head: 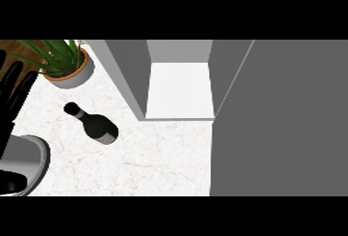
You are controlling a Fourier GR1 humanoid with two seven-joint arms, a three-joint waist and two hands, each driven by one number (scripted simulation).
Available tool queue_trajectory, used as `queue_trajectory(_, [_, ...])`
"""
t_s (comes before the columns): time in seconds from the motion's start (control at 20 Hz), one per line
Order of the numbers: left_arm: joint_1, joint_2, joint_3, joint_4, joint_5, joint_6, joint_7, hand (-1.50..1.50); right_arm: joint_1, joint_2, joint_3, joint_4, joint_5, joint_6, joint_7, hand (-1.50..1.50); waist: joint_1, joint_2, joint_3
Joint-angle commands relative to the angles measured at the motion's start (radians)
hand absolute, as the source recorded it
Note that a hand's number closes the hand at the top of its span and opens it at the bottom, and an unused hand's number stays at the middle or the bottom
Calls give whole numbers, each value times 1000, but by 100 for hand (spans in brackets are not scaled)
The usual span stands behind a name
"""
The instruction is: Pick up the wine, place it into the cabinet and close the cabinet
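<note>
A dark wine bottle [93,123] with a grey label stands on the white marble counter, left of the middle. To its right the grey cabinet [129,73] stands with its white inside [180,90] showing. Its door [282,120] is swung wide and fills the right side of the view. My left hand [15,99] rests at the left edge, fingers straight and pointing up, well apart from the bottle. No right hand shows in this view.
A potted green plant [62,64] in a grey pot with an orange rim stands at the back left. My grey left forearm [20,163] comes in at the lower left. A strip of wooden surface [10,46] shows behind the plant.
</note>
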Motion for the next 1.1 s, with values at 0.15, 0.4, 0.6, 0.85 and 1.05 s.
queue_trajectory(0.15, [41,39,64,-114,74,20,89,-150,68,2,30,-265,-80,-72,162,-150,2,-2,-1])
queue_trajectory(0.4, [-31,70,83,-96,66,79,136,-150,78,-11,41,-298,-81,-65,172,-150,-8,-1,-1])
queue_trajectory(0.6, [-54,89,81,-120,57,127,185,-150,53,-4,67,-275,-33,-82,167,-150,-9,1,0])
queue_trajectory(0.85, [15,93,139,-241,102,148,233,-150,20,-8,85,-323,-29,-141,228,-150,2,-4,-2])
queue_trajectory(1.05, [-51,131,182,-169,96,163,223,-150,66,-26,63,-313,-62,-95,187,-150,-11,-2,0])
